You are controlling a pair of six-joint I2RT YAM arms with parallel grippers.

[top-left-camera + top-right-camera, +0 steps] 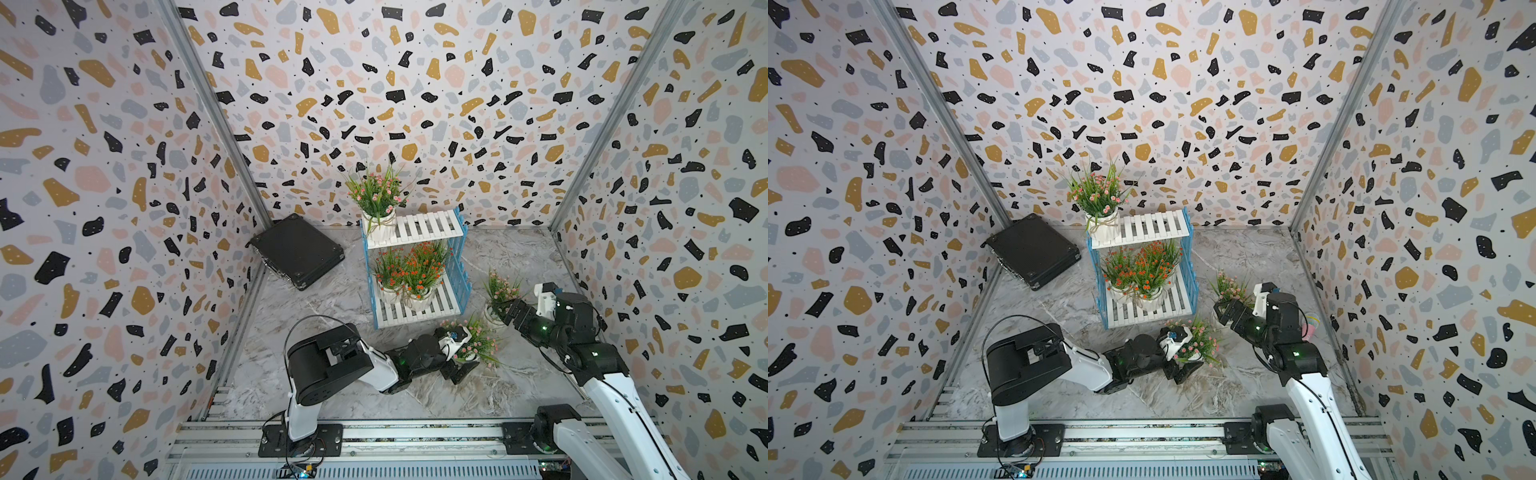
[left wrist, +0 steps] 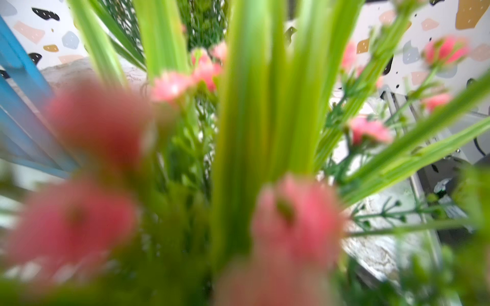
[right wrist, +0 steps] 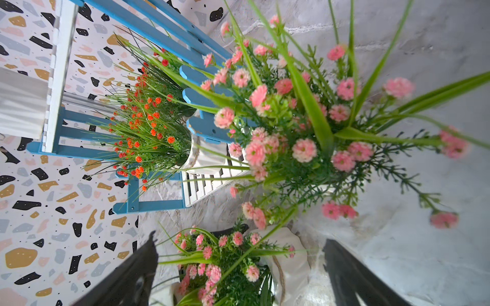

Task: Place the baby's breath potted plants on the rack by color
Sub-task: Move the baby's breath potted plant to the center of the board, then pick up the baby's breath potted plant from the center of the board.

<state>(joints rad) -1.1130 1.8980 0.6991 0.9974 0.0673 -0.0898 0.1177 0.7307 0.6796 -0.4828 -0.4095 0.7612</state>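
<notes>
Sorting so far: the rack (image 1: 432,226) carries one shelved pink plant (image 1: 376,195) at the 11 o'clock corner of its upper shelf; the orange-red plants (image 1: 415,270), seemingly three, crowd the lower shelf.
Waiting: two pink plants remain on the worktop (image 1: 316,324), the near pink plant (image 1: 476,340) at 5 o'clock from the rack and the far pink plant (image 1: 500,289) at 4 o'clock.
Left claw (image 1: 461,351): buried in the near pink plant, whose blurred blooms fill the left wrist view; it is open.
Right claw (image 1: 509,309): fingers (image 3: 127,278) spread wide, grasping nothing, near the far pink plant but higher than its pot.
Risk, grip: closing on leaves instead of the ribbed pot would probably let a plant slip or tip on lifting.
Risk, arms: both claws work near each other at the rack's 4 to 5 o'clock side, so they could collide if they lift together.
Risk, rack: a swinging pot or trailing leaf could snag the blue side frame and shift the light rack or topple the shelved pink plant.
</notes>
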